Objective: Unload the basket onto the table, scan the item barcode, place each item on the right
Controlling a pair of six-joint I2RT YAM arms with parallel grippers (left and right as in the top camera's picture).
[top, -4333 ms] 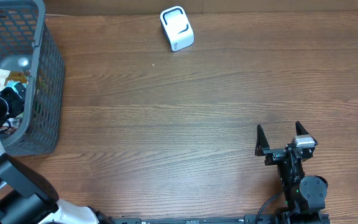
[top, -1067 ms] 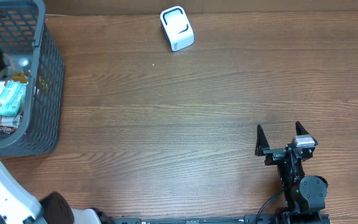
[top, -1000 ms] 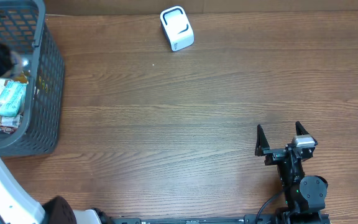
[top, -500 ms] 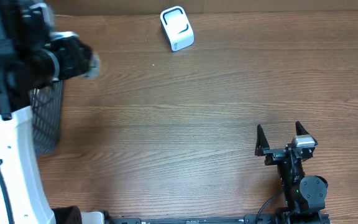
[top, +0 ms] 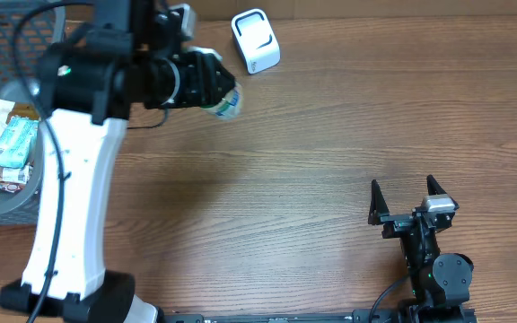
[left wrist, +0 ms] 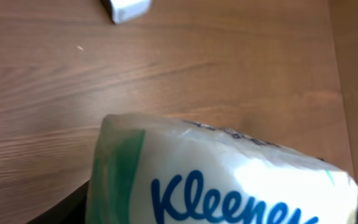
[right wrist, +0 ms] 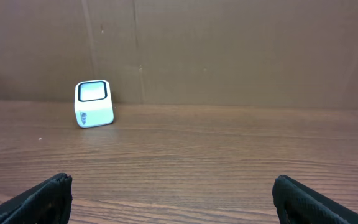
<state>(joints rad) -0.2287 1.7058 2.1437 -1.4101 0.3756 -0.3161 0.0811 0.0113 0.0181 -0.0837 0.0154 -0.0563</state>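
Your left gripper point(top: 215, 90) is pinching the Kleenex pack point(top: 228, 102), jaws part-way in on its sides.

Change noted: a second ago the left arm point(top: 70, 188) was over the basket point(top: 61, 170) at far left. It has now swung right and carries the pack clear above the table point(top: 312, 161). Pick looks done; presenting the barcode is what's left.

Pose: the arm reaches up the left side, wrist turned right, gripper just near-left of the scanner point(top: 255, 40) and not touching it.

Your right gripper point(top: 408, 199) sits parked at near right, fingers spread wide, holding nothing.

The scanner stands at the far edge with its window up.

In the wrist view the pack point(left wrist: 216, 180) shows its brand lettering. You can't tell which face carries the barcode.
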